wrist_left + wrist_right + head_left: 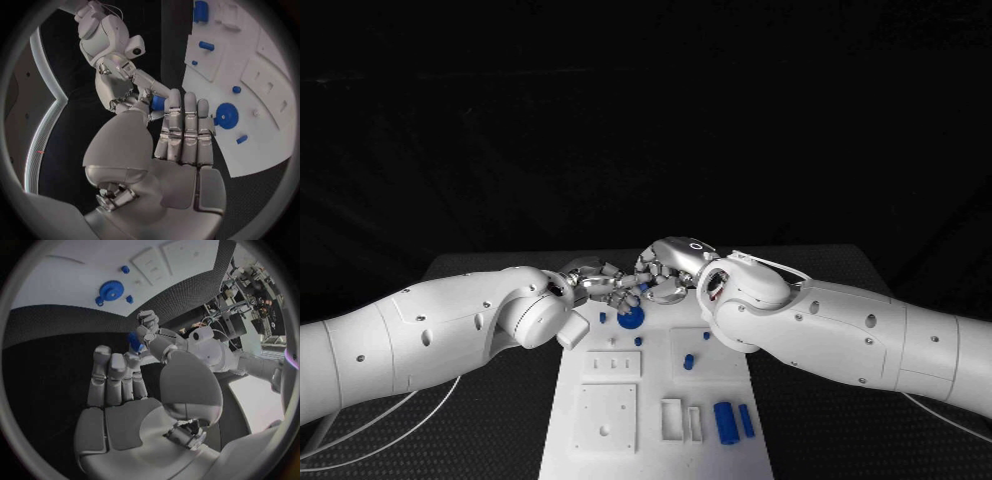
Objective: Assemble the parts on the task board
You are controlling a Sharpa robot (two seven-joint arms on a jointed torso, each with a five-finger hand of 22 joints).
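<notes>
Black table [488, 268] lying under white task board [653, 440]. I'm seeing left hand [596, 283] hovering over board's far end, fingers partly curled, whether it's gripping anything I cannot tell. Small blue part [135, 341] sitting between both hands' fingertips. Right hand [668, 268] pinching it. Blue gear [630, 319] lying on board just below hands.

The black table [488, 265] has a dark, fine-meshed mat surface that runs out past the white plate on both sides. Behind it, everything falls away into plain darkness.
</notes>
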